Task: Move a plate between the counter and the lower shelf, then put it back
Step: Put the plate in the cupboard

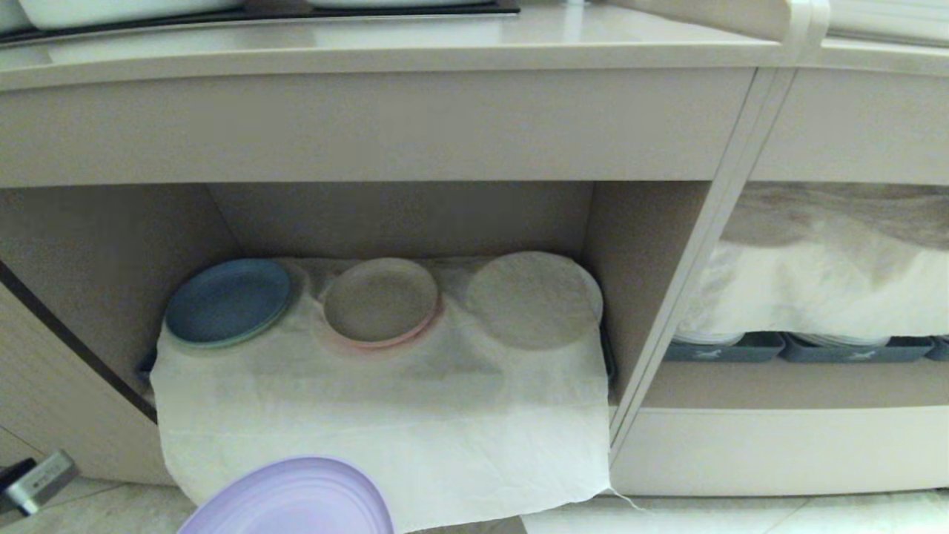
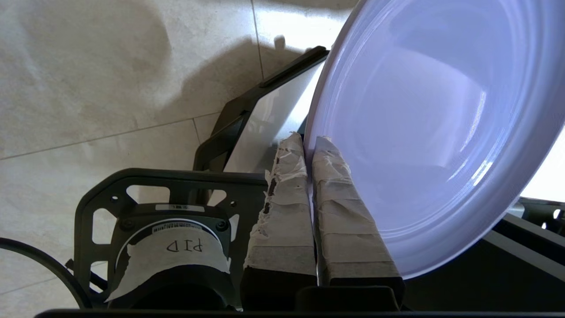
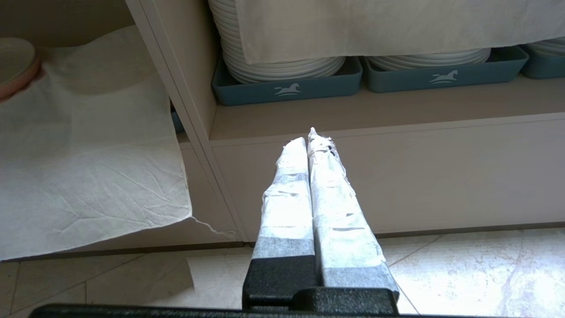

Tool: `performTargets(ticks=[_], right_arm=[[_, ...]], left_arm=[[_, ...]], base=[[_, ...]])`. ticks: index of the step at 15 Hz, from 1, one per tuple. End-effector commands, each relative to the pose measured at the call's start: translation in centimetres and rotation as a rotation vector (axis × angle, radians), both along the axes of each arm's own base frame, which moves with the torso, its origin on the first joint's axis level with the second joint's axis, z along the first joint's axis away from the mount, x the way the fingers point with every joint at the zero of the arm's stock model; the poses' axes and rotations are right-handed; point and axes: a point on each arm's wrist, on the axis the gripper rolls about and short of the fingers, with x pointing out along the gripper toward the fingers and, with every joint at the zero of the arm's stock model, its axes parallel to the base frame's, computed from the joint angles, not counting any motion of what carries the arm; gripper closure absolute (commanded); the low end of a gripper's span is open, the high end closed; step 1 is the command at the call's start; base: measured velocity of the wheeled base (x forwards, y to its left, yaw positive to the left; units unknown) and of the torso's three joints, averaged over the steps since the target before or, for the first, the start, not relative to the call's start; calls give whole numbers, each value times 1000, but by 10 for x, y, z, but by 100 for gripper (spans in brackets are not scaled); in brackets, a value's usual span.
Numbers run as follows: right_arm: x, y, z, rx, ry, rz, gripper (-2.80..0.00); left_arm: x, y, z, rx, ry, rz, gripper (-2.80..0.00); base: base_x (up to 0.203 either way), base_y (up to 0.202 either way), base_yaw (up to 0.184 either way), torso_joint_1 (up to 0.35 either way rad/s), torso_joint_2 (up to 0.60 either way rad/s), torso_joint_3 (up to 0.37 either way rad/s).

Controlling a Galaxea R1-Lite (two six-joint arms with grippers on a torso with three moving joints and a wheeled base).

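Lavender plastic shows at the bottom edge of the head view: the plate [image 1: 293, 500] hangs low in front of the lower shelf [image 1: 652, 245], overlapping the hem of the white cloth [image 1: 385, 437] that drapes out of the niche. On that cloth, further back, sit a blue plate [image 1: 226, 300], a beige-pink plate [image 1: 382, 302] and a third round shape covered by the cloth [image 1: 534, 297]. Above runs the worktop [image 1: 445, 44] with a black hob panel [image 1: 259, 15] near its back. To the right, the wider niche holds blue-grey trays [image 1: 726, 347] under another cloth. A grey part of the robot [image 1: 37, 482] pokes in at the lower left. In the left wrist view, the left gripper [image 2: 309, 145] has its taped fingers [image 2: 282, 207] clenched on the plate's rim [image 2: 432, 132], one finger on each face, with the plate standing on edge above the tiled floor [image 2: 110, 88] and the robot's black base frame [image 2: 238, 115]. In the right wrist view, the right gripper [image 3: 309, 139] hangs idle with its taped fingers [image 3: 287, 207] pressed together on nothing, pointing at the cabinet front below the trays [image 3: 287, 86], which carry stacks of white plates [image 3: 282, 66]; the cloth [image 3: 88, 168] hangs to one side.
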Motion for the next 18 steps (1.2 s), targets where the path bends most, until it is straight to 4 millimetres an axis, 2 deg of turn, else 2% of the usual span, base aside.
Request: performTargets(ticks=[1, 18], right_arm=[[0, 0, 0, 0, 0, 0, 0], [0, 0, 0, 0, 0, -1, 0]], left_arm=[[0, 0, 0, -4, 5, 0, 0], [-1, -1, -3, -43, 20, -17, 0]], base=[[0, 0, 0, 0, 0, 0], [0, 0, 0, 0, 0, 0]])
